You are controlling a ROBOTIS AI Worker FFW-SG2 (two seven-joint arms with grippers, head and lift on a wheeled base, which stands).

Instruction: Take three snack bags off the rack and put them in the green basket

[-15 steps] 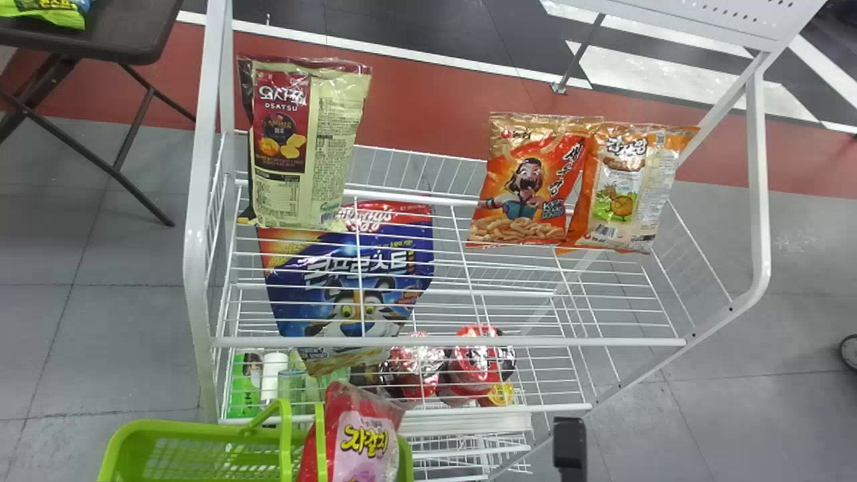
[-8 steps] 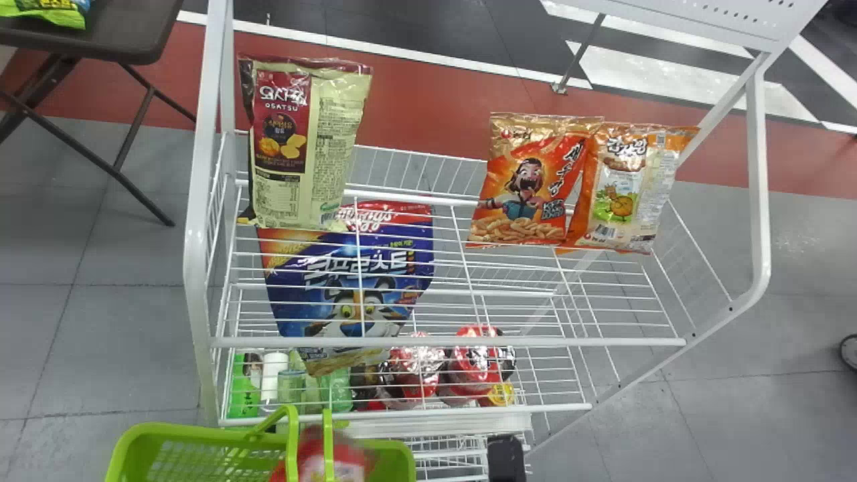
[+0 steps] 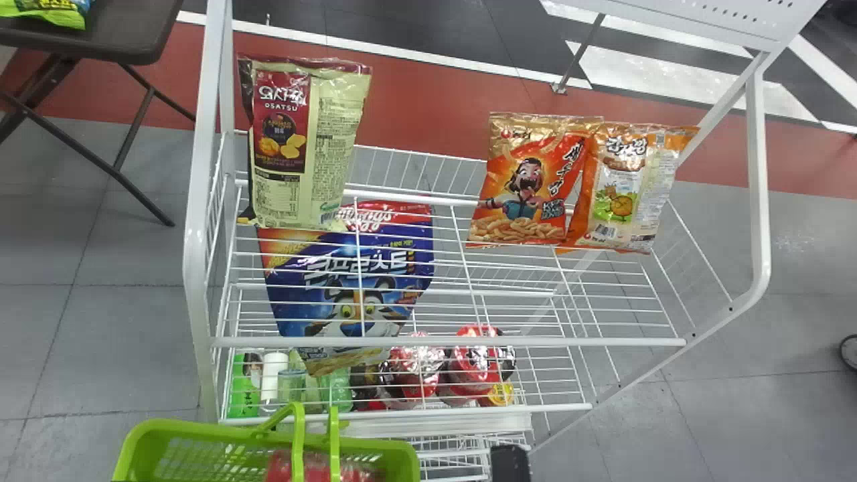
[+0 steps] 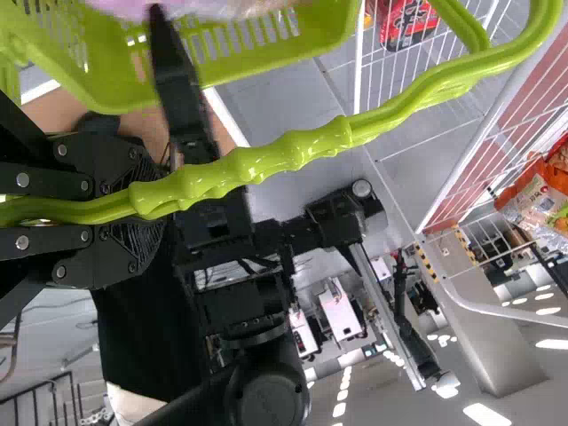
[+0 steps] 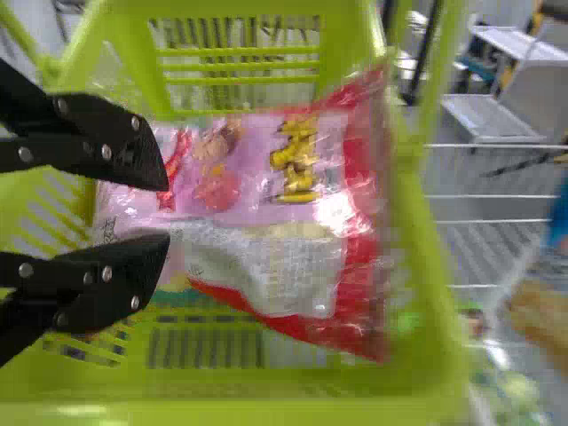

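R end effector (image 5: 167, 211): over the basket, fingers parted w/ a gap btwn tips. Red-and-pink plastic snack bag (image 5: 293, 200) shows in the gap & beyond the tips; can't tell if the fingers touch it. Bag is inside the bright-green slotted plastic basket (image 3: 194, 434), lying against its slotted walls; in head view it's partly behind the basket's handles. Black part of R arm (image 3: 510, 463) at bottom edge, just R of basket.

L end effector (image 4: 158, 202): closed on the ribbed green handle (image 4: 293, 153), one finger either side.

Basket sits in front of the white wire rack (image 3: 428, 342), toward its L end. On rack: cream-and-maroon snack bag (image 3: 304, 144) upright, L end; orange snack bag w/ shrimp-snack picture (image 3: 522, 187) & orange-and-white snack bag (image 3: 626, 187) upright side by side, R of ctr, edges overlapping.

Lower down, seen thru wires: blue cereal pouch w/ tiger face (image 3: 355, 281), leaning, below the cream bag; round red packs (image 3: 475, 365) beside each other; green bottles etc. (image 3: 335, 390) to their L.

Bkgd L: dark folding bench (image 3: 127, 30) w/ bright-green bag (image 3: 53, 13) on top.
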